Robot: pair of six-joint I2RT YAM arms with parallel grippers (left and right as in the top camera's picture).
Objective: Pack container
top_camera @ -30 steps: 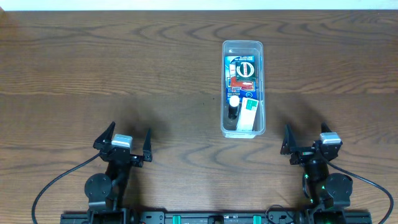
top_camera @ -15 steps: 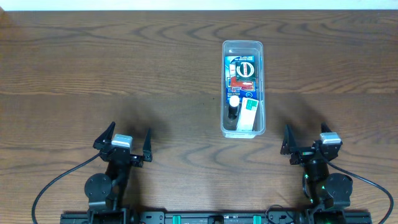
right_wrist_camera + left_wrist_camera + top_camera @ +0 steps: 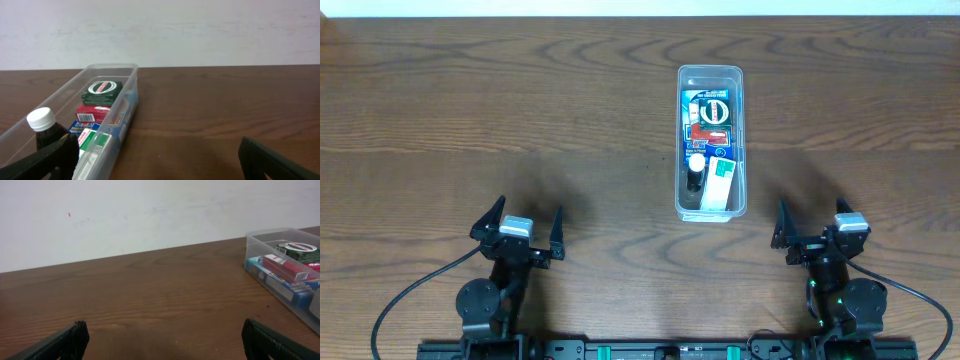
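Observation:
The clear plastic container (image 3: 710, 76) stands lengthwise on the brown wooden table, right of centre. Inside lie a dark green box with a white ring (image 3: 711, 110), a red box (image 3: 706, 133), a blue box, a dark bottle with a white cap (image 3: 696, 164) and a white-and-green box (image 3: 720, 180). The container also shows at the right edge of the left wrist view (image 3: 260, 236) and on the left of the right wrist view (image 3: 131, 68). My left gripper (image 3: 518, 226) is open and empty near the front left. My right gripper (image 3: 812, 224) is open and empty at the front right, just right of the container's near end.
A pale wall (image 3: 150, 210) runs behind the table's far edge. Cables trail from both grippers outward to the front edge (image 3: 400, 300).

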